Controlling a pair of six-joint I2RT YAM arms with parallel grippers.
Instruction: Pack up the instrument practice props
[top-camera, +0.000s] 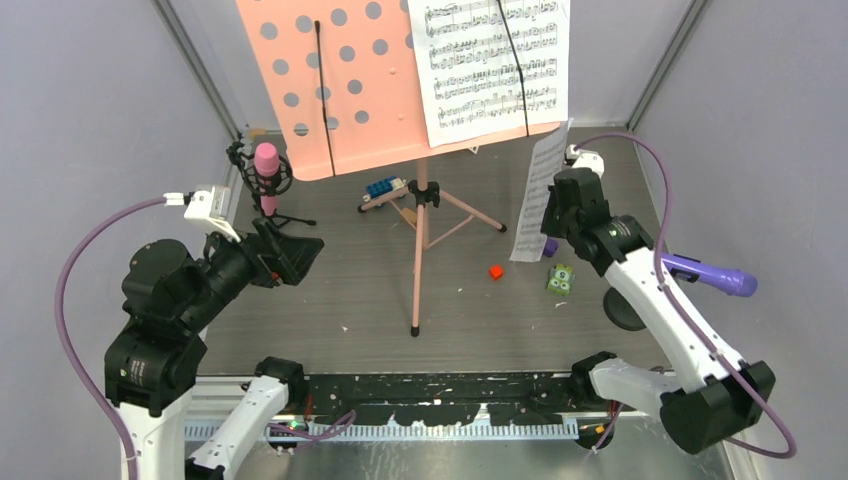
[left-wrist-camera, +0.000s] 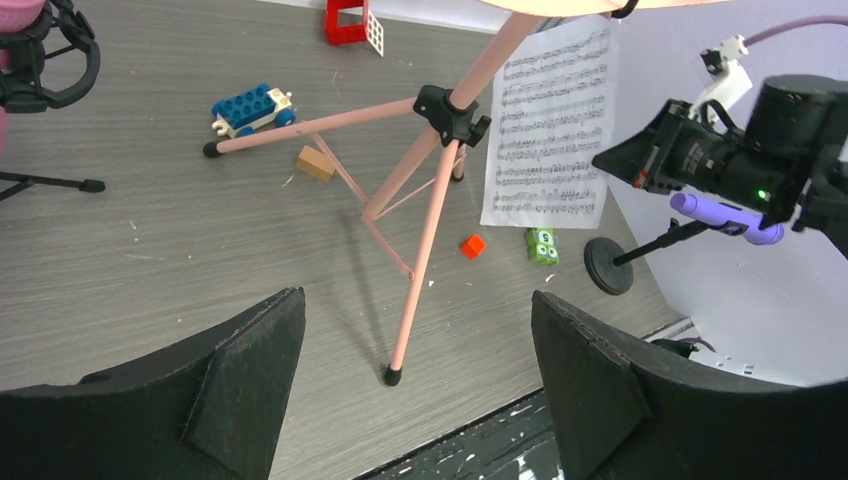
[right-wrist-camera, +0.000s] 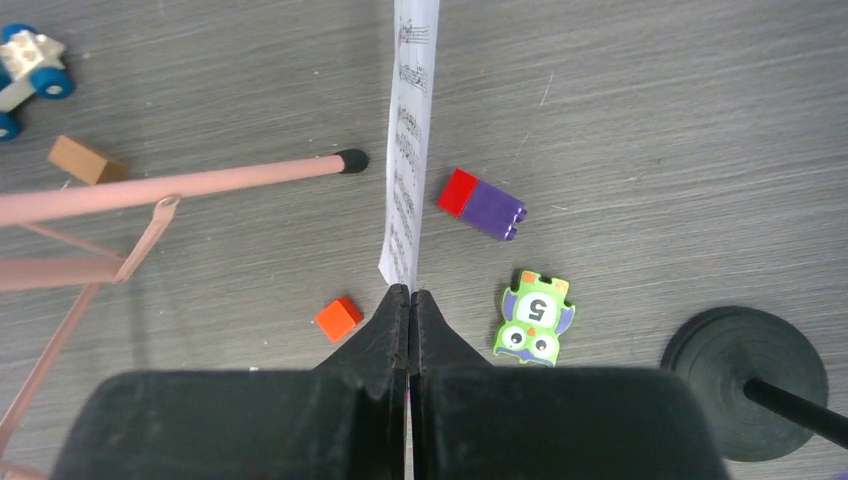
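**Grey tabletop (top-camera: 340, 290): moving the loose page clear**

Left of the music stand (top-camera: 350, 80), the pink microphone (top-camera: 266, 165) stands upright. The left gripper (left-wrist-camera: 418, 300) hovers near it, fingers spread, holding nothing. One page (top-camera: 490, 65) rests on the stand's rack. Just right of the stand, the right gripper (right-wrist-camera: 410, 300) is clenched on the edge of a loose page (right-wrist-camera: 408, 150), which hangs upright. Farther right is the purple microphone (top-camera: 715, 275). Maintain a firm pinch. Move slowly so the sheet neither flaps nor snags the stand's nearest leg.

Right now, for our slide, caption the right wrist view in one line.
Right gripper pinches a sheet-music page edge-on above scattered toy blocks.
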